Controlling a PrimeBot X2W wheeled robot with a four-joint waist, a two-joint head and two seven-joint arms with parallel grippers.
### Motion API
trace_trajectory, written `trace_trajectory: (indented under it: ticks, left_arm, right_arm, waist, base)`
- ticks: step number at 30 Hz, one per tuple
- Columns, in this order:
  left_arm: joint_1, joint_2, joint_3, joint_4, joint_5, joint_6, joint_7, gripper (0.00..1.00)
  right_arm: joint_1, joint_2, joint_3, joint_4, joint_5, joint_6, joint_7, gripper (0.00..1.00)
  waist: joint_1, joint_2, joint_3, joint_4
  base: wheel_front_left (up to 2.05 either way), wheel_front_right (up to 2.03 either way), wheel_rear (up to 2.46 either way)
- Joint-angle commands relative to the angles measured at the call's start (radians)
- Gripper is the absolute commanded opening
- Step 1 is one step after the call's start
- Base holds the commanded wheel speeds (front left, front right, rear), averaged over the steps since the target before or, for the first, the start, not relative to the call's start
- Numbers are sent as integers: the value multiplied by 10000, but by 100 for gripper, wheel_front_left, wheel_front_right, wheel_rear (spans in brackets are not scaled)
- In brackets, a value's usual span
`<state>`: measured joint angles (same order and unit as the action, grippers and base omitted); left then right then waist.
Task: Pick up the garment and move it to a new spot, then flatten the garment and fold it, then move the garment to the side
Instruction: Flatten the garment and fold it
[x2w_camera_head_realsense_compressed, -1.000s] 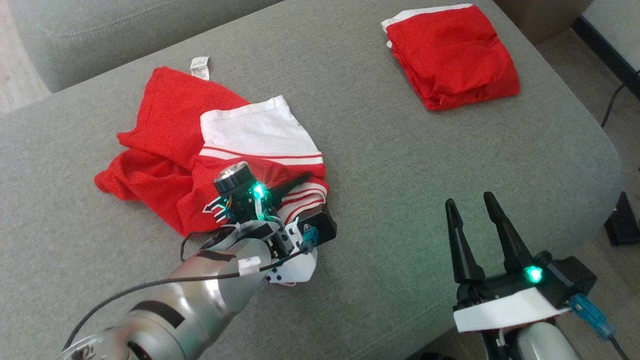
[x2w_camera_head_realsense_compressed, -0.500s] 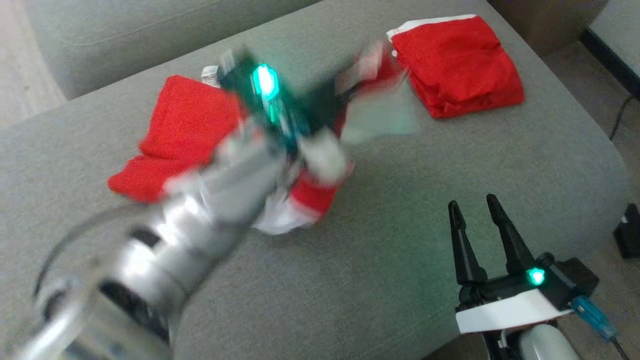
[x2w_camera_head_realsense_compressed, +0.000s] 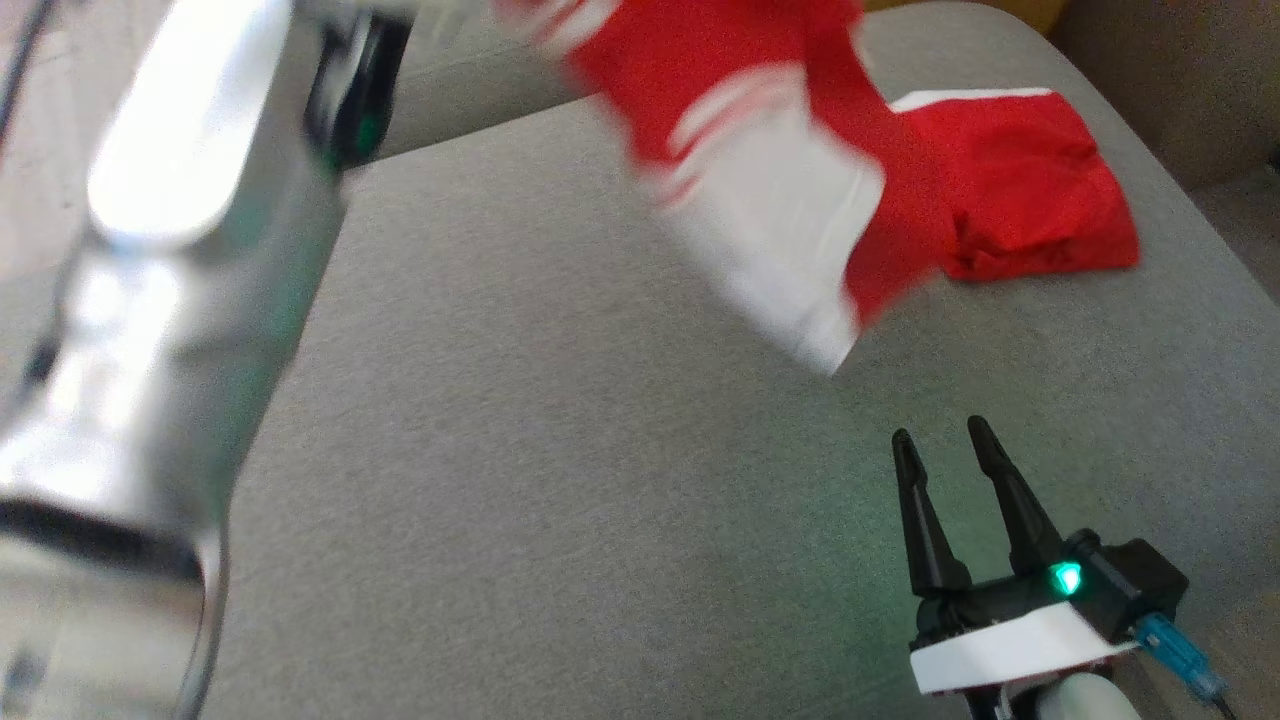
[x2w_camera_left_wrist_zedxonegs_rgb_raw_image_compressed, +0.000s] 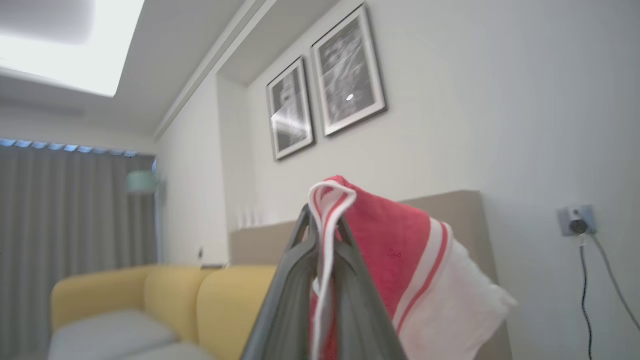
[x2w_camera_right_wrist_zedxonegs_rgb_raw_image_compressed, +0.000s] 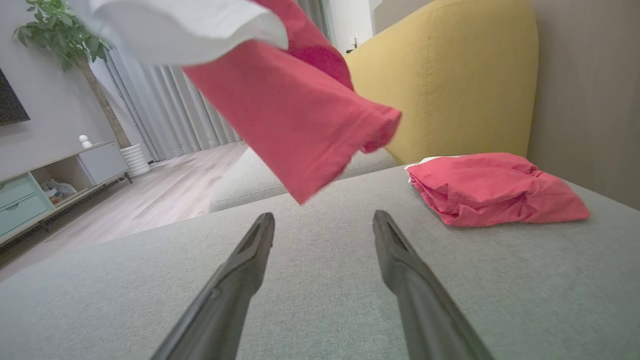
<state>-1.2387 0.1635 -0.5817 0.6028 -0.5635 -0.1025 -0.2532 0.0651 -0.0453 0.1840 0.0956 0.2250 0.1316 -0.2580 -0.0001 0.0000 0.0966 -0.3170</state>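
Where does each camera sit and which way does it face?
Head view: high on the robot, looking down at the grey cushion; blurred left forearm, open right gripper show.
Left wrist view: raised, facing the wall with framed pictures; left gripper clamps the garment.
Right wrist view: low over the cushion, facing the yellow backrest; its open fingers show.
Shared: head and right wrist views both show the garment and a folded red garment.

You've got loads of open grey fabric cushion (x2w_camera_head_realsense_compressed: 560, 500) in the middle to pass over. A folded red cloth pile (x2w_camera_head_realsense_compressed: 1030, 200) hogs the far right corner, the red-and-white garment (x2w_camera_head_realsense_compressed: 790, 200) dangles above the back, and the shiny silver forearm (x2w_camera_head_realsense_compressed: 170, 250) blocks the left.
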Motion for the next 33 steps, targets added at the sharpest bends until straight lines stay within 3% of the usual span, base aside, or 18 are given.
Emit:
trace_trajectory:
  ticks: [1,7,9,10,11,12,13,16,20,23,29,33]
  left_arm:
    - [1013,693,416,154,-365,100,165,0]
    - [4666,1269,503,1243,-1380,-2,366,0]
    - [5293,1390,558,1574,-1408,-4,177,41]
    - [5494,1396,673,1727,-1468,46,100,50]
    - [5494,1396,673,1727,-1468,46,100,50]
    - [5628,1381,823,1852,-1529,128,37,95]
    - [5705,1383,947,1899,-1520,178,-14,100]
    - [5845,1497,1468,1535,-1191,477,-74,100]
    - [6691,1704,2391,-745,654,1509,-81,100]
    - [7876,1458,2846,-2618,1900,2046,-83,100]
    - [10016,880,2388,-4747,3744,2183,-84,100]
    - [10768,582,1236,-5109,4506,1485,-84,100]
  right_arm:
    - [-133,-49,210,-296,-127,-9,-38,100]
    - [-73,-49,99,-309,-343,-9,-38,100]
    - [-134,-49,159,-293,-473,-9,-38,100]
    - [-174,-49,169,-289,-522,-9,-38,100]
    - [-174,-49,169,-289,-522,-9,-38,100]
    - [-206,-49,170,-287,-572,-9,-38,100]
    - [-231,-49,163,-288,-614,-9,-38,100]
    - [-254,-49,141,-282,-700,-9,-38,100]
    - [-199,-49,45,-293,-728,-9,-38,100]
    - [-110,-49,9,-245,-701,-9,-38,100]
    - [-38,-49,35,-159,-641,-9,-38,100]
    - [-3,-49,-35,-167,-616,-9,-38,100]
  waist:
    - [1,0,-186,330]
    - [1,0,21,970]
    - [1,0,180,1125]
    - [1,0,258,1196]
    - [1,0,258,1196]
    - [1,0,324,1267]
    - [1,0,383,1327]
    - [1,0,473,1466]
    - [1,0,483,1624]
    - [1,0,371,1707]
    - [1,0,156,1775]
    - [1,0,111,1814]
  base:
    - [0,0,0]
    - [0,0,0]
    - [0,0,0]
    - [0,0,0]
    - [0,0,0]
    - [0,0,0]
    - [0,0,0]
    - [0,0,0]
    - [0,0,0]
    - [0,0,0]
    - [0,0,0]
    - [0,0,0]
